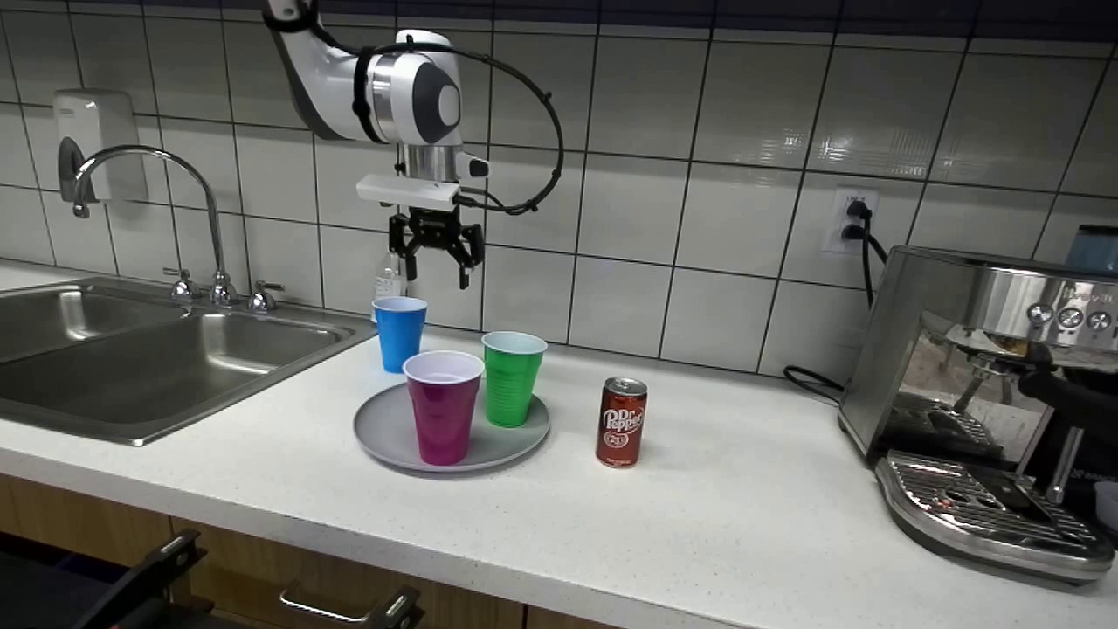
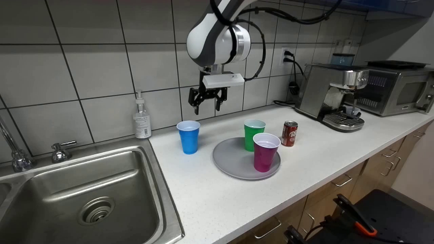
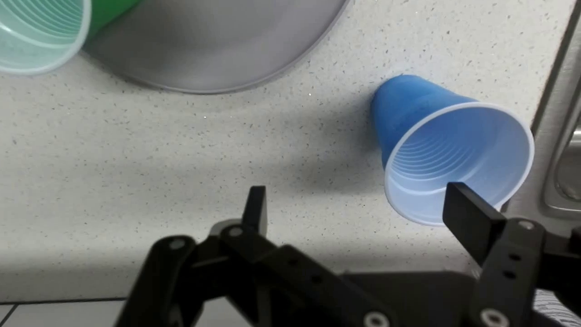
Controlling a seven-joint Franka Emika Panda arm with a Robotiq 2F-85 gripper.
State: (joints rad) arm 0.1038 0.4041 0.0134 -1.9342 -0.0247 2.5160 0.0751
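Observation:
My gripper [image 1: 438,276] hangs high over the counter with its fingers spread wide and nothing between them. Nearest to it is an upright blue cup [image 2: 189,139], below the gripper. In the wrist view the blue cup [image 3: 408,109] appears right of centre, and the right finger [image 3: 472,218] overlaps its rim from above without visible contact. A grey plate [image 1: 380,432] carries a green cup [image 1: 512,384] and a magenta cup [image 1: 444,419], both upright. Beside the plate stands a red Dr Pepper can [image 1: 622,424]. The magenta cup and can are outside the wrist view.
A steel sink [image 2: 159,189] with a faucet [image 1: 214,218] borders the counter. Behind the blue cup, a soap bottle [image 2: 141,122] stands by the tiled wall [image 1: 646,210]. An espresso machine [image 1: 987,349] and a microwave [image 2: 393,91] occupy the far end.

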